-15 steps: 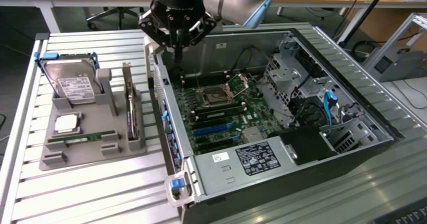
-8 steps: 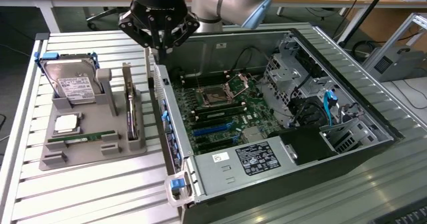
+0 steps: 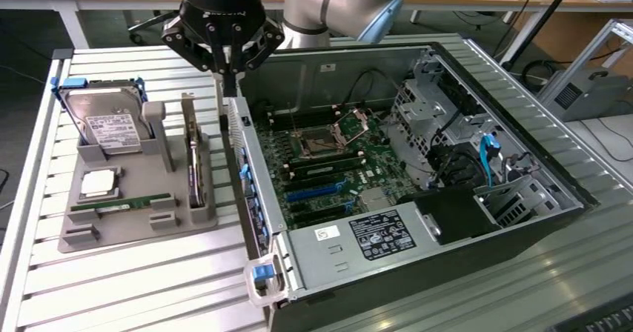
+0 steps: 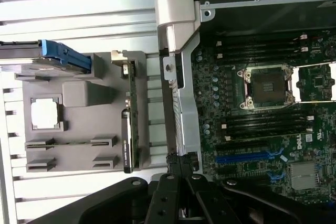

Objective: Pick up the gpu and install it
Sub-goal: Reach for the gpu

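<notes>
while upright, gpu (image 3: 195, 170) above slatted table (image 3: 148, 287)

A slatted metal counter (image 3: 129, 280) runs across the exterior view from left to lower right. Directly on it at the exterior view's left sits a grey holder tray (image 3: 129, 232). Just beside the tray, from centre to right, an open computer case (image 3: 259, 221) lies on its side.

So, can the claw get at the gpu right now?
Probably yes: the gpu stands upright in the gray holder, top edge uncovered, and the claw hangs just beside it above the case wall, nothing between.
</notes>
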`<state>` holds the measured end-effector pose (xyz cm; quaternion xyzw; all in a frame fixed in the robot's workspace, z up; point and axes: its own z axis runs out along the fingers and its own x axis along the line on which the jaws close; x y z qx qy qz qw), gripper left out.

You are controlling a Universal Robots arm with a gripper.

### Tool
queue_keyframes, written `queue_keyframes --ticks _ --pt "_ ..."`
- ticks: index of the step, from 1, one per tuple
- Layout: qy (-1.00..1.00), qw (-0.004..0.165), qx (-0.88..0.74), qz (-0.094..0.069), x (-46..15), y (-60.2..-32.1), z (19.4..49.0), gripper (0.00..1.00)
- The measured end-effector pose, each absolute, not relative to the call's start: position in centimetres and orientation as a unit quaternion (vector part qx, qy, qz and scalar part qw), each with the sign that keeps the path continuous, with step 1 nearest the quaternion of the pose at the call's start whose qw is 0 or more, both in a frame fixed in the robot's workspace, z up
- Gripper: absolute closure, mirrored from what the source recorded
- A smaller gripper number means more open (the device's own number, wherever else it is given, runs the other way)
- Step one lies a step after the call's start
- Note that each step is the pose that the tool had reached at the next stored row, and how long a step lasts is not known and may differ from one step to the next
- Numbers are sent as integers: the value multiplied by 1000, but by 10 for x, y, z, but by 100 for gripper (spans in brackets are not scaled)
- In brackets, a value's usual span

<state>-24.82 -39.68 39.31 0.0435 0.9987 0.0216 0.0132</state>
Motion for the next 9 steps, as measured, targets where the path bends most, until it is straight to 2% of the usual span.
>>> queue_keyframes --ticks 9 --pt "999 13 44 22 -258 -397 393 89"
